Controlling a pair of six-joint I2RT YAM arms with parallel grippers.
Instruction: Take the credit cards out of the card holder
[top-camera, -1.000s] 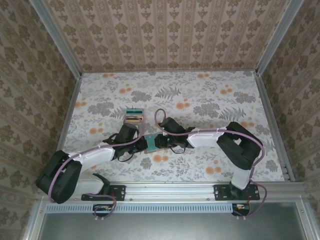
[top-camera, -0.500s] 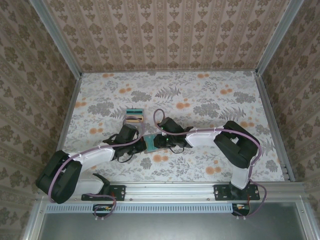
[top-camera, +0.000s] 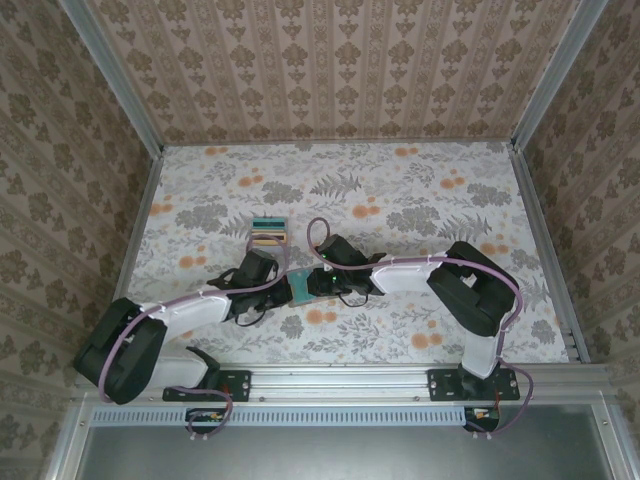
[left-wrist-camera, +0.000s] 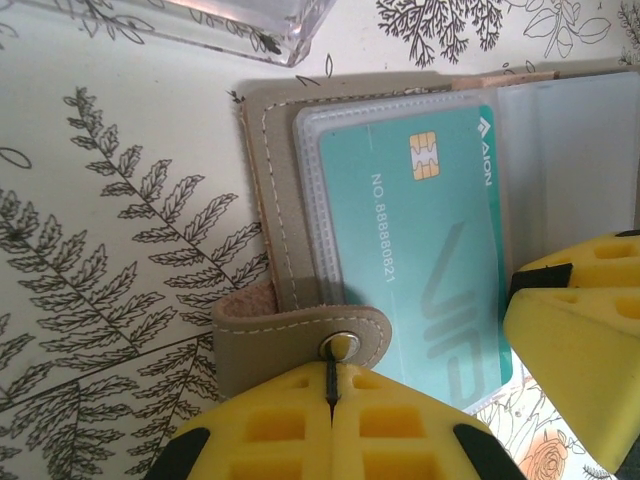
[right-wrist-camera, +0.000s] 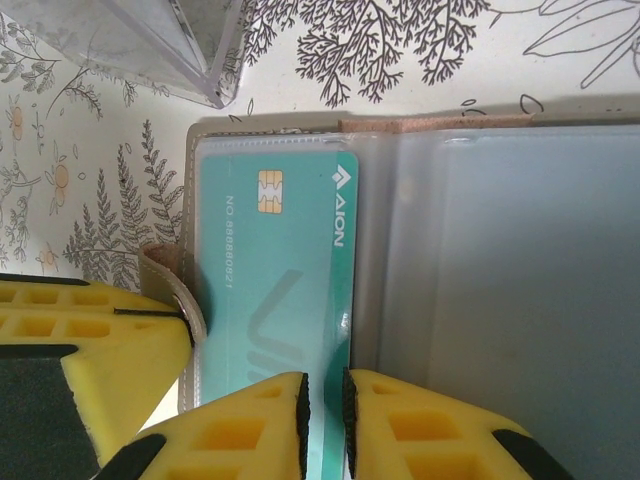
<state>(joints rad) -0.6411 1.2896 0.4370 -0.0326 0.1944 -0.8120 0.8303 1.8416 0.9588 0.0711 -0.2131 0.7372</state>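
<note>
The left gripper (left-wrist-camera: 331, 392) is clenched on the card holder (left-wrist-camera: 272, 200) by its snap tab, keeping it open on the worktop (left-wrist-camera: 120, 150). The right gripper (right-wrist-camera: 323, 398) is part open at the teal card (right-wrist-camera: 290, 270), which is not yet out of the holder's sleeve.

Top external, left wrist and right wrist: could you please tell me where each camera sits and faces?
Top external: above and behind the bases, looking down on the table; both arms show.
Left wrist: on the left arm, looking down at the card holder; the left end effector shows at the bottom.
Right wrist: on the right arm, facing the same holder; the right end effector shows at the bottom.
Shared: both wrist views show the teal credit card.
</note>
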